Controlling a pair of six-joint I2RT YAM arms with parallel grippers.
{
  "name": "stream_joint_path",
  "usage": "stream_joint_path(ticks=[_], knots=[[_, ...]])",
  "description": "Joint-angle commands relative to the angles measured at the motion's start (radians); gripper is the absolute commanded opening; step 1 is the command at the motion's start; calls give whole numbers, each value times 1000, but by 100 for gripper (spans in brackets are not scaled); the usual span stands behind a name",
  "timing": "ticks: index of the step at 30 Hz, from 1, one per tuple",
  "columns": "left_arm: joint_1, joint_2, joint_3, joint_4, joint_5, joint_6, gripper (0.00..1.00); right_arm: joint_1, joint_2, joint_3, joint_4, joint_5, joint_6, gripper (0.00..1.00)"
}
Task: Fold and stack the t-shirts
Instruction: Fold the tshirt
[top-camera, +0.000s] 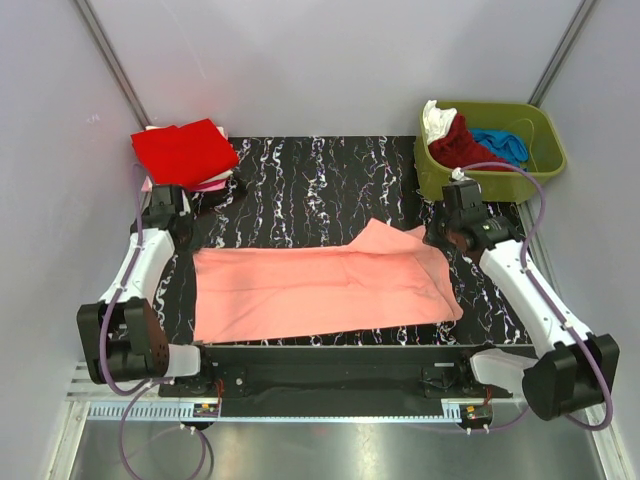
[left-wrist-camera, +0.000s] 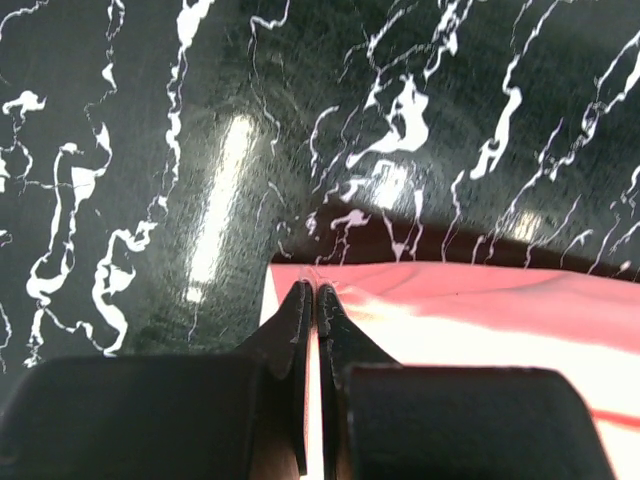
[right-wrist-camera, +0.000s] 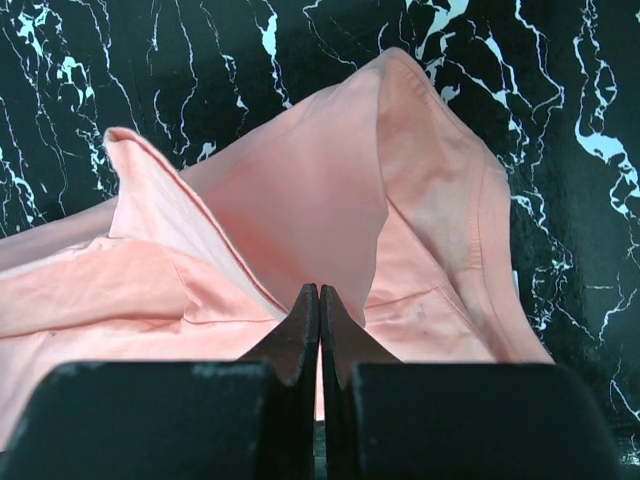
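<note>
No text, label, brand, number or sign can be read on the salmon-pink t-shirt (top-camera: 320, 285), the folded red t-shirt (top-camera: 183, 152), the olive-green tub (top-camera: 545, 150) or the worktop (top-camera: 300, 190), whose white veins are only marbling.

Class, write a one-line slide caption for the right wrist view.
Shut right gripper over a rumpled salmon-pink t-shirt lying on the black marbled table.

A black marble-patterned surface (top-camera: 300, 190) with white veining lies flat. An olive-green rectangular plastic tub (top-camera: 548, 145) stands at the surface's far right corner. Pale grey walls (top-camera: 320, 60) rise behind the surface.
</note>
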Motion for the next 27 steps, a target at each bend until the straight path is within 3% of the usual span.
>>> stream_joint_path(ticks=[1,9,27], knots=[[4,-44,-23,-4,14,43,0,-2,-64,-34,-5,36,22,0],[6,-85,-82,-26,129,78,0,-2,-159,-140,-40,59,69,0],[4,-209,-101,-56,111,89,0,-2,-343,-310,-161,134,411,0]])
